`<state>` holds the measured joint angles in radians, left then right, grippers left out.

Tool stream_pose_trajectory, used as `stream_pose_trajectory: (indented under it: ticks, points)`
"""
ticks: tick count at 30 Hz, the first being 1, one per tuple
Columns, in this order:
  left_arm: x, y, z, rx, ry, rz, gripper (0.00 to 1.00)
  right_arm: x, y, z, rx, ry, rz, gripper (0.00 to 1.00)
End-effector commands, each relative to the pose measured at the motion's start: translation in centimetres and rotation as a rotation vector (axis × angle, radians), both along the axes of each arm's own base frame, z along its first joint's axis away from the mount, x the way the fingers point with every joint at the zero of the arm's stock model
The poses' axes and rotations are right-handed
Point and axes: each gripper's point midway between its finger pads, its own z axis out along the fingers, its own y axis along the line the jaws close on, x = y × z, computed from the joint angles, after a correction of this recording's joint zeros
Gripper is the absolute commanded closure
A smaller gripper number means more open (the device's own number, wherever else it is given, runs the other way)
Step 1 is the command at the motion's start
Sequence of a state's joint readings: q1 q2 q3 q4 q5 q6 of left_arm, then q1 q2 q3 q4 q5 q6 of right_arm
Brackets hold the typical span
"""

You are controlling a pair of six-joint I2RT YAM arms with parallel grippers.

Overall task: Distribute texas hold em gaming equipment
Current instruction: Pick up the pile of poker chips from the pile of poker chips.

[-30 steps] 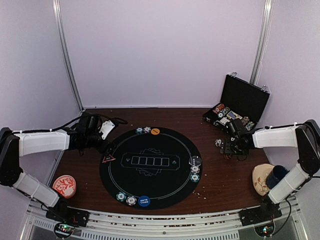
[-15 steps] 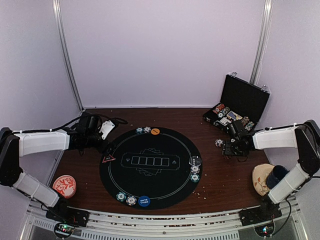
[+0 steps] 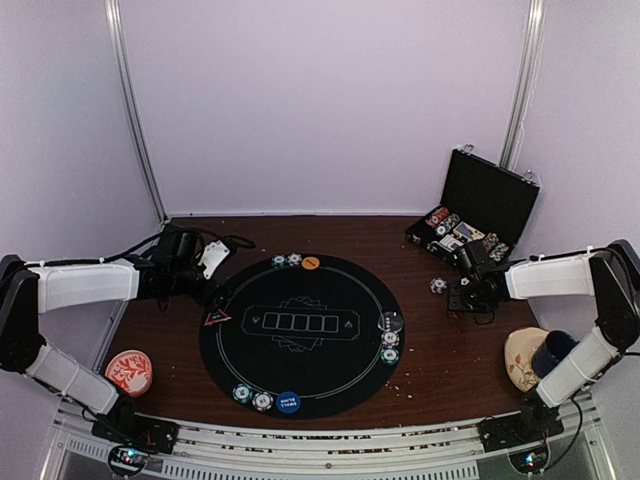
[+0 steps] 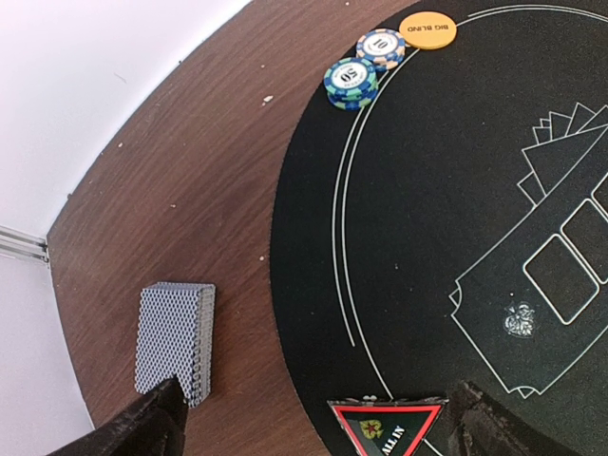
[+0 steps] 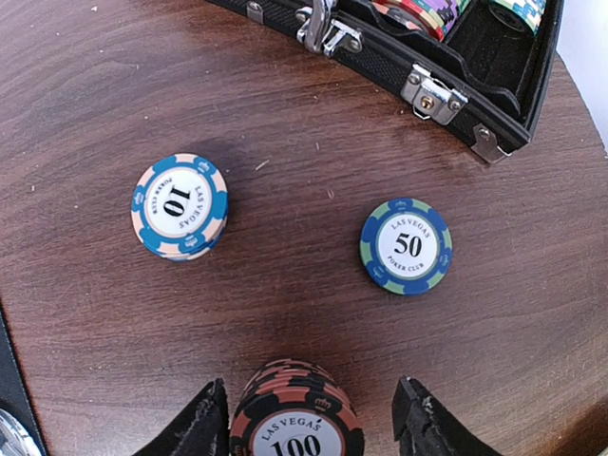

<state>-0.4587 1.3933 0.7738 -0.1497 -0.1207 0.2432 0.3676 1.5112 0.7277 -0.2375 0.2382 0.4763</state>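
Note:
My right gripper (image 5: 313, 427) is open, with its jaws on either side of a stack of black-and-orange 100 chips (image 5: 296, 418) on the wood; the right jaw stands clear of the stack. A blue 10 chip stack (image 5: 180, 206) and a single 50 chip (image 5: 406, 245) lie just beyond. My left gripper (image 4: 318, 427) is open and empty, over the mat's left edge. The grey-blue card deck (image 4: 176, 337) lies by its left jaw. The red triangle marker (image 4: 387, 427) lies between the jaws. Two chips (image 4: 351, 82) and the orange button (image 4: 427, 29) sit at the mat's far edge.
The round black mat (image 3: 300, 300) holds chips at its right (image 3: 390, 338) and near (image 3: 252, 397) edges, plus a blue button (image 3: 288, 402). The open black case (image 3: 480, 205) with chips stands at the back right. A red-and-white dish (image 3: 129, 372) is at the near left, a dark blue cup (image 3: 552, 350) at the near right.
My right gripper has hardly moved. The left arm has not moved.

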Motion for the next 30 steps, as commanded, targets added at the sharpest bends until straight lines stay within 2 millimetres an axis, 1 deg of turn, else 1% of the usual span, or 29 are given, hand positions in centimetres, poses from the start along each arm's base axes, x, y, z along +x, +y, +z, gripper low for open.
stream_pose_trajectory:
  ticks: [1,5,11,18,21,24,30]
  points:
    - [0.8,-0.1,0.6,-0.02,-0.036,0.015,0.02,-0.2,-0.3,-0.6,-0.004,0.013,0.003,0.4]
    - [0.8,0.0,0.6,-0.018,-0.036,0.018,0.02,-0.2,-0.2,-0.5,-0.001,0.012,0.006,0.41]
    - [0.8,0.0,0.5,-0.017,-0.035,0.018,0.02,-0.2,-0.2,-0.5,-0.004,0.01,0.006,0.51]
    - [0.9,0.0,0.5,-0.016,-0.035,0.019,0.02,-0.2,-0.2,-0.5,-0.005,0.011,0.006,0.58]
    - [0.8,0.0,0.5,-0.017,-0.035,0.018,0.02,-0.2,-0.1,-0.4,-0.003,0.007,0.01,0.62]
    - [0.8,0.0,0.5,-0.016,-0.034,0.019,0.02,-0.1,0.1,0.0,-0.001,-0.004,0.017,0.64]
    - [0.9,0.1,0.4,-0.013,-0.033,0.023,0.02,0.3,1.0,2.0,-0.005,-0.058,0.041,0.66]
